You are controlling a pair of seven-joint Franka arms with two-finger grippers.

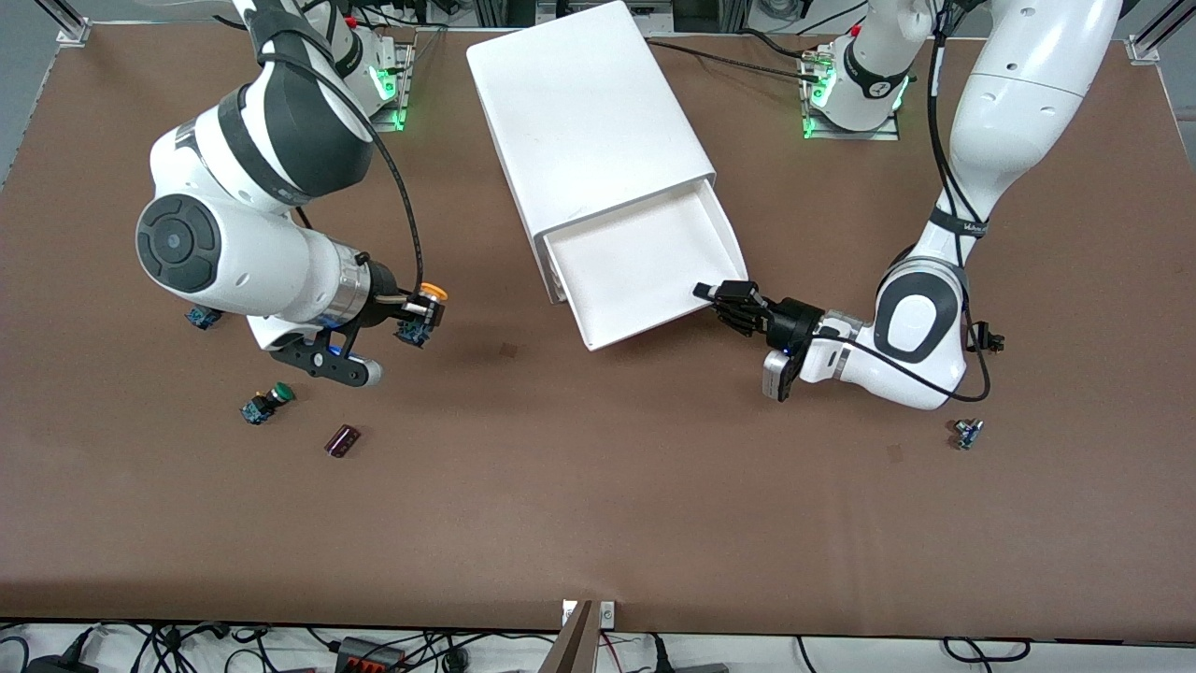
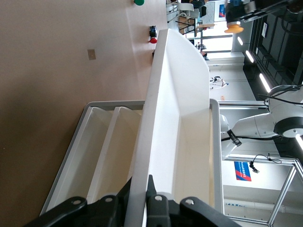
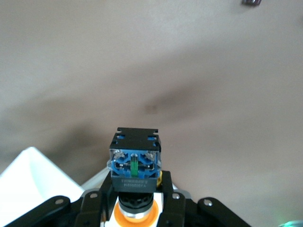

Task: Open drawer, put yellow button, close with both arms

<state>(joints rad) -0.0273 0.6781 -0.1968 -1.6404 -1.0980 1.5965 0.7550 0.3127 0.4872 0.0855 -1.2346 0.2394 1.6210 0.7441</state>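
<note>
Gripping the drawer (image 1: pixel 645 266) at its front corner, the left gripper (image 1: pixel 724 297) has its jaws clenched on the rim; the left wrist view shows the wall running between them. The drawer stands pulled out of the cabinet (image 1: pixel 584 121), toward five o'clock from it, and looks bare inside. The right gripper (image 1: pixel 422 313) hangs over the worktop (image 1: pixel 598 486) at the cabinet's eight o'clock, jaws grasping the yellow button (image 1: pixel 425 308); its cap is half hidden by them in the right wrist view. A green button (image 1: pixel 266 402) and a dark block (image 1: pixel 342 440) lie nearer the camera. Under the right arm a small blue part (image 1: pixel 203 317) is mostly hidden.
</note>
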